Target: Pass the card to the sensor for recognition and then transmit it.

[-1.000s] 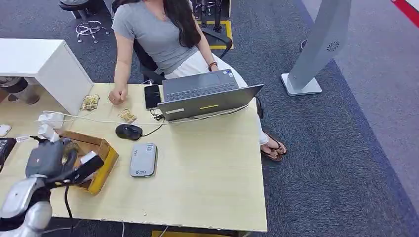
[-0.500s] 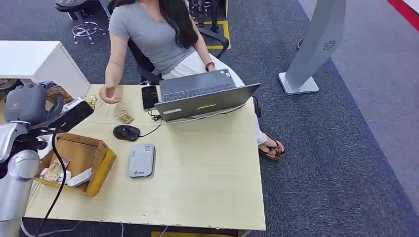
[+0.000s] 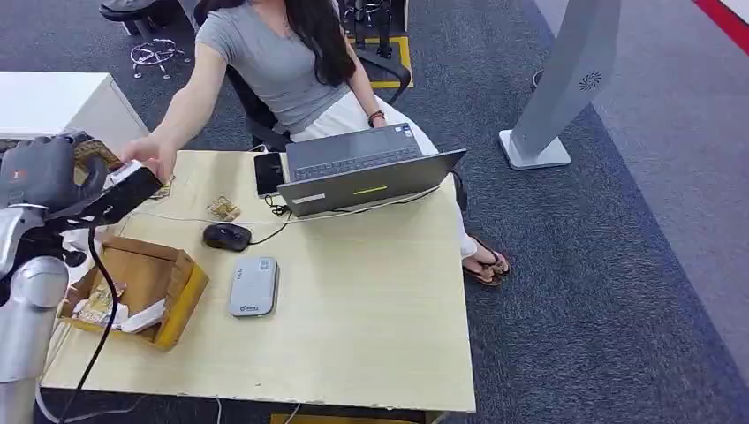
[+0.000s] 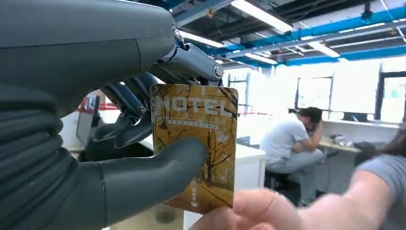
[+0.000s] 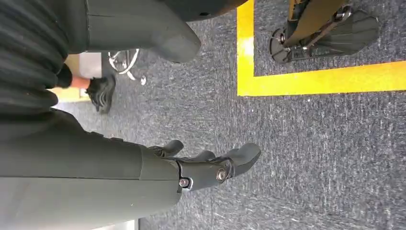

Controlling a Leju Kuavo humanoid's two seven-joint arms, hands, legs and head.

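1. The card (image 4: 195,146) reads "HOTEL" in pale letters across its upper part; smaller print beneath is too blurred to read.
2. It is golden-brown, with dark bare trees printed on it, rounded corners, held upright above the counter's (image 3: 371,300) far left corner.
3. The left hand (image 4: 86,143) pinches it, thumb on its face, fingers (image 4: 125,125) behind; a person's hand (image 4: 249,213) touches its lower edge.
4. The right hand (image 5: 191,167) hangs over carpet, fingers loosely apart, holding nothing.

Silver arm (image 3: 26,300), grey ribbed hand (image 3: 53,177) (black cable trailing).

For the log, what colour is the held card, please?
Golden-brown hotel card with tree artwork; left wrist view.
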